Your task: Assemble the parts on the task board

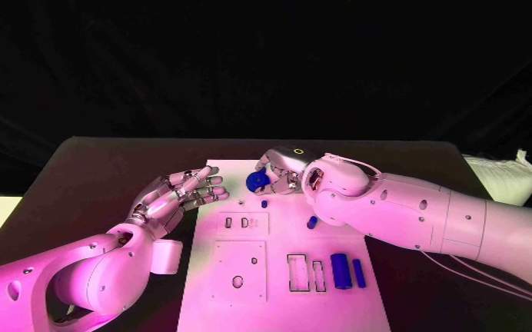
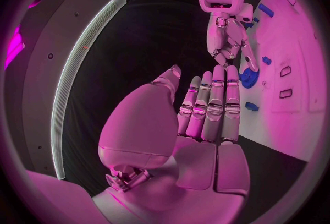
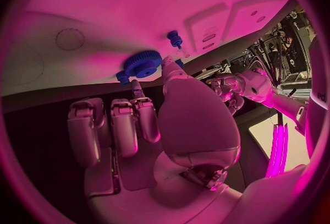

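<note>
- The left hand lies at the left edge of the task board, fingers straight, close together and pointing right, across the board; it holds nothing, and its fingertips reach just over the board's edge.
- The task board, a white plate on the black table, runs from the far middle toward the robot.
- On the board's left part sit two raised white panels: a small one with short slots, and nearer the robot a larger one with a round hole and small openings. I cannot tell whether anything sits in those slots.
- A small blue peg stands just beyond the slotted panel.
- A blue gear is at the board's far end, pinched by the fingers of the right hand; the right wrist view shows the gear at that hand's fingertips, close over the white surface.
- Another small blue piece lies mid-board, just beside the right arm.
- Near the robot, two rectangular frames lie flat on the board.
- Right of them lie two blue blocks, side by side.
</note>
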`<control>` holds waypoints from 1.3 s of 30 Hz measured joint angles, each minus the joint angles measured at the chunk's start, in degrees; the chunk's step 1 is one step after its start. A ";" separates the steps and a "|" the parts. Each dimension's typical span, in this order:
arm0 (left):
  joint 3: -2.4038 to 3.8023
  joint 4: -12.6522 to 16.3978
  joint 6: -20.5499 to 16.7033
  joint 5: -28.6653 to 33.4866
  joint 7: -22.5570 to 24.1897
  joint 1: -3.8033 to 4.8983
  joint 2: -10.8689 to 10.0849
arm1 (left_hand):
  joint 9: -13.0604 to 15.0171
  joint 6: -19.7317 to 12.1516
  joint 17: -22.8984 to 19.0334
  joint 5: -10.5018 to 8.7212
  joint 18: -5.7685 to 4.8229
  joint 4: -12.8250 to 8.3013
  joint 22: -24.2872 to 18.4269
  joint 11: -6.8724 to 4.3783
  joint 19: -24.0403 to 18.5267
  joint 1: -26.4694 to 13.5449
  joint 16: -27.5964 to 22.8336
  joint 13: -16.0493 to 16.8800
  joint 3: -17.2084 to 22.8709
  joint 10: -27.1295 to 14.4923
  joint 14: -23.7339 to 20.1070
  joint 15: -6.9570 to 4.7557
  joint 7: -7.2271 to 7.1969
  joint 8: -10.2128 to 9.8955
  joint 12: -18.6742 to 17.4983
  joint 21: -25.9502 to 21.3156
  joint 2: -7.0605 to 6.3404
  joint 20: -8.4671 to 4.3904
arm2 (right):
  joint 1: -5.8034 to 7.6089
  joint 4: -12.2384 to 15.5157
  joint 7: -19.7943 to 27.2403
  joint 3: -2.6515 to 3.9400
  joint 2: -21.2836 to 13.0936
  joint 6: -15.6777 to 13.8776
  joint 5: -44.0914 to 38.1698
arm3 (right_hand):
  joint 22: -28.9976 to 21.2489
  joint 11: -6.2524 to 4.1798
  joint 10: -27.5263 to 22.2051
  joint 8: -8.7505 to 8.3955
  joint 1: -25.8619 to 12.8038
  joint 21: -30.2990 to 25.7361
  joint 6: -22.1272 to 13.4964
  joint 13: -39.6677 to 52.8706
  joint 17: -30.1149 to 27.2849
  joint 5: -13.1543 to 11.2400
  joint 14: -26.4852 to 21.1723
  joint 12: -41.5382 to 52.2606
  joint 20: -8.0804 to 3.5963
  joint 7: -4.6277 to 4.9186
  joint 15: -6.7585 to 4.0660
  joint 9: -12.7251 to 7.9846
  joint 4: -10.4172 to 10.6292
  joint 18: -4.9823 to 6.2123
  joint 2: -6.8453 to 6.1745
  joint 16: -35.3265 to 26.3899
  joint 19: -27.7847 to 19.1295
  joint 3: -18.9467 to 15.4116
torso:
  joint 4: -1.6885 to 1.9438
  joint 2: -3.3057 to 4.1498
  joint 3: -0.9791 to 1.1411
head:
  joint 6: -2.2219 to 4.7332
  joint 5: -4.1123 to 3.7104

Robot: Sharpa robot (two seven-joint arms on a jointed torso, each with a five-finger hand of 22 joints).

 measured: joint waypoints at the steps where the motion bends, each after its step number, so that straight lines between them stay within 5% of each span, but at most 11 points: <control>1: 0.00 0.00 0.00 0.00 -0.01 0.00 -0.01 | 0.00 0.00 0.00 0.00 0.00 0.00 0.00 0.00 0.00 0.00 0.00 0.00 0.00 0.00 0.00 0.00 0.00 0.00 0.00 0.00 0.00 0.00 | 0.00 0.00 -0.05 0.00 -0.04 0.19 0.09 | 0.00 0.05 0.05 0.24 -0.71 0.00 0.50 0.00 0.00 0.69 0.00 0.00 0.00 -0.11 0.00 0.05 0.39 0.00 0.71 0.00 0.00 -0.09 | 0.00 0.00 0.00 | 0.00 0.00; 5: 0.00 0.01 0.01 0.00 -0.05 0.00 -0.01 | 0.00 0.00 0.00 0.00 0.00 0.00 0.00 0.00 0.00 0.00 0.00 0.00 0.00 0.00 0.00 0.00 0.00 0.00 0.00 0.00 0.00 0.00 | 0.00 0.08 -0.19 -0.02 -0.31 0.75 0.52 | -0.01 0.04 0.05 0.28 -2.97 0.00 1.87 0.00 0.00 3.19 0.00 0.17 0.00 -0.58 0.00 0.09 0.55 0.00 2.97 0.00 0.00 -0.24 | 0.00 0.00 -0.01 | -0.01 -0.03; 8: 0.00 0.01 0.02 0.00 -0.07 0.00 -0.03 | 0.00 0.00 0.00 0.00 0.00 0.00 0.00 0.00 0.00 0.00 0.00 0.00 0.00 0.00 0.00 0.00 0.00 0.00 0.00 0.00 0.00 0.00 | -0.04 0.54 -0.18 -0.02 -0.98 0.16 0.92 | -0.01 0.04 0.05 0.51 -3.39 0.00 2.42 0.00 -0.01 5.31 0.00 1.14 0.00 -0.79 0.00 0.11 0.55 0.00 3.44 0.00 0.00 -0.24 | 0.00 0.00 0.02 | -0.04 -0.03; 14: 0.00 -0.01 0.03 0.00 -0.11 0.00 -0.21 | 0.00 0.00 0.00 0.00 0.00 0.00 0.00 0.00 0.00 0.00 0.00 0.00 0.00 0.00 0.00 0.00 0.00 0.00 0.00 0.00 0.00 0.00 | -0.12 2.39 2.14 0.03 -3.62 -5.16 3.23 | -0.01 0.04 0.05 0.47 -2.05 0.00 2.81 -0.01 -0.01 6.30 0.00 1.29 -0.01 -0.78 0.00 0.01 -0.52 0.00 4.76 0.00 0.00 0.02 | -0.11 -0.01 0.09 | 0.10 -0.03; 23: -0.01 -0.04 0.04 0.00 -0.15 0.00 -0.31 | 0.00 0.00 -0.01 0.00 0.00 0.00 0.00 0.00 0.00 0.00 0.00 0.00 0.00 0.00 0.00 0.00 0.00 0.00 0.00 0.00 0.00 0.00 | 0.41 8.73 11.06 1.09 -13.21 -11.89 12.92 | -0.01 0.04 0.05 0.26 -0.98 0.00 2.42 -0.01 -0.01 7.97 0.00 0.68 -0.01 -0.39 0.00 -0.09 -1.62 0.00 3.69 0.00 0.00 -0.66 | -0.40 -0.14 0.17 | 0.58 -0.38; 28: -0.01 -0.21 0.05 0.00 -0.17 -0.01 -0.13 | 0.00 0.00 -0.01 0.00 0.00 0.00 0.01 0.00 0.00 0.00 0.00 0.00 0.00 0.00 0.00 0.00 0.00 0.00 0.00 0.00 0.00 0.00 | 0.82 10.28 12.87 1.27 -19.41 -11.67 17.18 | -0.02 0.04 0.05 0.26 -0.22 0.00 2.42 -0.01 -0.02 7.97 0.00 0.68 -0.01 -0.39 0.00 -0.09 -2.05 0.00 2.81 0.00 0.00 -1.17 | -0.94 -0.33 0.39 | 0.84 -0.50; 31: -0.01 -0.37 0.06 0.00 -0.18 0.00 0.10 | 0.00 0.00 -0.01 0.00 0.00 0.00 0.01 0.00 0.00 0.00 0.00 0.00 0.00 0.00 0.00 0.00 0.00 0.00 0.00 0.00 0.00 0.00 | 0.81 10.48 13.31 1.28 -22.03 -10.98 18.83 | -0.02 0.04 0.05 0.26 2.65 0.00 2.87 -0.01 -0.02 7.61 0.00 0.68 -0.01 -0.84 0.00 -0.01 -4.09 0.00 3.64 0.00 -0.01 -0.32 | -1.19 -0.41 0.56 | 0.92 -0.50; 39: -0.01 -0.69 0.19 0.00 -0.19 -0.01 0.59 | 0.00 0.00 -0.01 0.00 0.00 0.00 -0.05 0.00 0.00 0.00 -0.24 0.00 0.00 0.00 0.00 0.00 0.00 -0.21 -0.30 0.00 0.00 0.00 | -0.30 9.43 14.03 1.12 -25.48 -8.68 20.94 | -0.02 0.04 0.05 0.26 4.77 0.00 3.29 0.04 -0.03 7.27 0.00 0.68 -0.01 -0.84 0.00 -0.02 -6.28 0.00 3.39 0.00 0.00 0.08 | -1.55 -0.55 0.92 | 1.06 -1.13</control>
